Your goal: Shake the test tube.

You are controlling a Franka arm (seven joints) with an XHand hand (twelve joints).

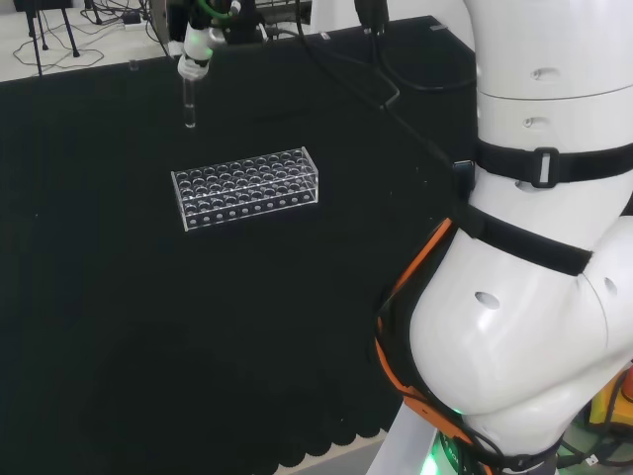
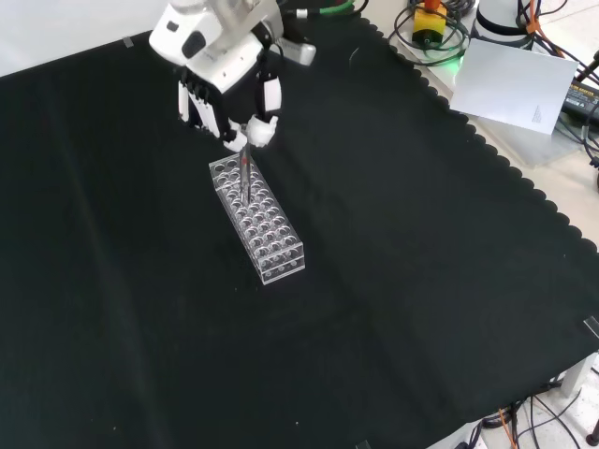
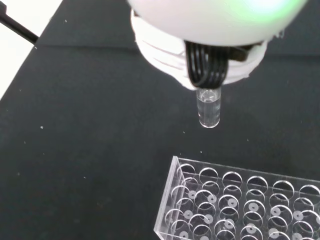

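A clear test tube (image 1: 188, 104) hangs upright from the hand (image 1: 198, 45) at the head view's top left, above the cloth and beyond the rack. In the front view the hand (image 2: 229, 84) is curled round the tube (image 2: 243, 173), whose lower end shows in front of the rack's far end. The wrist view has the tube's rounded bottom (image 3: 209, 110) just under a blurred white part of the hand (image 3: 200, 30). A clear plastic rack (image 1: 245, 186) with many round holes stands on the black cloth, also seen as the rack (image 2: 257, 220) and the rack (image 3: 240, 205). Its holes look empty.
The arm's big white links (image 1: 534, 247) stand at the head view's right. Cables (image 1: 376, 69) run across the cloth's far side. Beyond the cloth's scalloped edge in the front view lie a white sheet (image 2: 519, 84) and wiring (image 2: 440, 28).
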